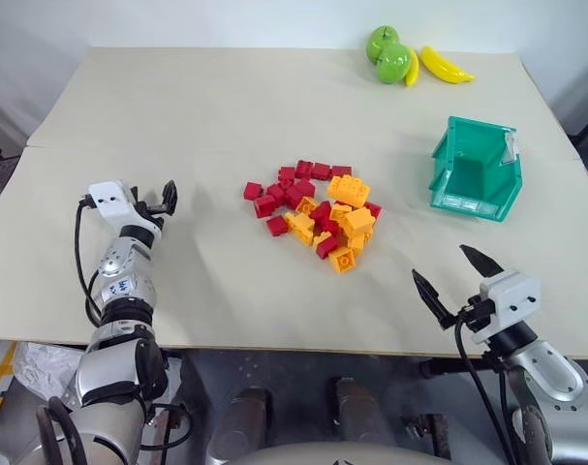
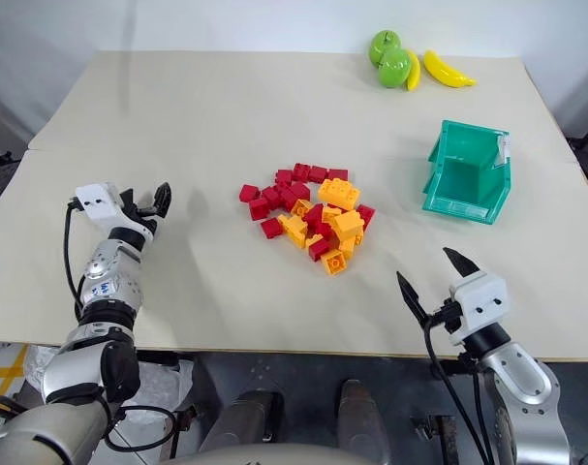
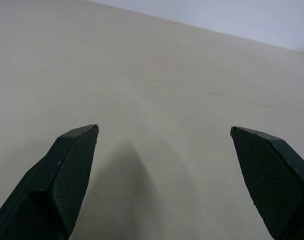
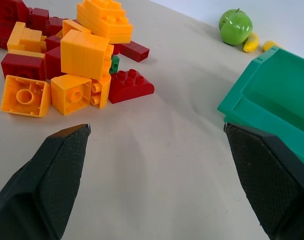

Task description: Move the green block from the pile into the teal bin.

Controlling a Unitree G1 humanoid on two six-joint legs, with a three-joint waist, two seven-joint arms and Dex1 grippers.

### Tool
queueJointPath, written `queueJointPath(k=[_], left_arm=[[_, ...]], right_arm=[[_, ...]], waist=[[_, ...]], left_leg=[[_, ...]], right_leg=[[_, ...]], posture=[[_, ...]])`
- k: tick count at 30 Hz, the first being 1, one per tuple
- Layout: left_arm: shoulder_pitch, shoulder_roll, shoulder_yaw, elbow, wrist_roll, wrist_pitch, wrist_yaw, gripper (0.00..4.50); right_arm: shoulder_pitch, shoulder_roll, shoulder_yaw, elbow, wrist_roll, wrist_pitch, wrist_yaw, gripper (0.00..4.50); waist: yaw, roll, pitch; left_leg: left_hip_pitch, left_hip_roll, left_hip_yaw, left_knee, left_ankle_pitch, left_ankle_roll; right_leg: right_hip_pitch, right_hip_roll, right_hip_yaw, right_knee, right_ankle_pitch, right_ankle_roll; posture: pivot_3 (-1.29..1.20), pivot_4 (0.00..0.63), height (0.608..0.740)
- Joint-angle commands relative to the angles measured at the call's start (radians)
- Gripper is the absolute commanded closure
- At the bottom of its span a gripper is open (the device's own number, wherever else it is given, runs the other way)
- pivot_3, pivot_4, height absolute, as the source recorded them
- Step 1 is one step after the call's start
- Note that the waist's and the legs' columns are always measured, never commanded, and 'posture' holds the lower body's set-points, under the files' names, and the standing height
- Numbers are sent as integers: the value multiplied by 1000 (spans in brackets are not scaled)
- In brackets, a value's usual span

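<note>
Right gripper (image 1: 456, 275) wide at table (image 1: 226, 116) edge, left gripper (image 3: 164, 165) wide – bare tabletop between.

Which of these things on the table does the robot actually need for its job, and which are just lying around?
Needed:
- green block, mostly hidden in the pile
- teal bin
- right pincer, open and empty

Lying about:
- two toy apples
- two toy bananas

Soft, even light is falling from above, casting faint shadows under the pile (image 1: 318, 211) and a blurred one on the table (image 3: 152, 75); everything is staying sharp, glare-free.
</note>
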Motion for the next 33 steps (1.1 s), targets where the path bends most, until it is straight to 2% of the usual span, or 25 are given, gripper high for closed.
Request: queueJointPath(k=[1,6,10,12,15,18,21,24,27,30,32,33], left_arm=[[-17,2,-5,-27,-3,-16,-4,0],[-19,7,-17,-39,-1,-32,-42,0],[-23,33,-52,-54,16,-3,-92,0],[-18,53,-95,-72,42,-9,-168,0],[4,77,-109,-116,-3,-32,-357,0],[16,107,-123,-141,-13,-14,-465,0],[47,127,-143,-182,-27,5,-594,0],[77,144,-155,-216,-41,6,-702,0],[95,130,-110,-258,-171,21,-909,0],[110,144,-132,-281,-199,64,-1031,0],[116,159,-155,-281,-184,56,-1092,0],[118,163,-164,-281,-177,54,-1113,0]], right_arm=[[-1,-15,-27,-71,23,14,-1,22],[-6,-22,-27,-127,32,73,-13,22],[-31,-40,-11,-200,49,205,-37,22],[-73,-41,8,-247,25,293,-86,22],[-148,-38,53,-316,18,451,-150,22],[-238,-37,122,-359,11,575,-185,22],[-356,-23,213,-370,0,695,-220,601],[-483,-3,306,-349,-8,786,-236,1630],[-628,68,378,-271,-11,859,-264,2668],[-743,151,431,-171,-11,888,-271,3682],[-809,215,452,-73,-23,889,-288,4361],[-828,233,456,-33,-31,886,-294,4470]], waist=[[0,0,0],[1,0,0],[0,0,0],[-2,0,0],[-3,0,0],[-7,0,0],[-17,0,0],[-24,0,0],[-28,0,0],[-28,0,0],[-29,0,0],[-31,0,0]], left_leg=[[0,0,0,0,0,0],[0,0,0,0,0,0],[0,0,0,0,0,0],[0,0,0,0,0,0],[-1,1,0,0,0,0],[-1,2,0,0,0,0],[-2,3,0,0,0,0],[-3,3,-1,0,0,0],[-6,4,-1,1,0,0],[-17,3,-1,5,1,-2],[-17,3,-1,5,1,-2],[-17,3,-1,5,1,-2]], right_leg=[[0,0,0,0,0,0],[0,0,0,0,0,0],[0,0,0,0,0,0],[0,0,0,0,0,0],[-1,0,0,1,0,0],[-2,-1,0,1,0,0],[-3,-1,0,1,0,0],[-3,-2,0,1,0,0],[-7,-1,0,2,0,0],[-19,-2,0,11,0,-1],[-19,-2,0,11,0,-1],[-19,-2,0,11,0,-1]], posture=[[0,150,740],[0,150,740],[0,150,740],[0,150,740],[0,150,740],[0,150,740],[0,150,740],[0,150,740],[0,150,740],[0,150,740],[0,150,740],[0,150,740]])
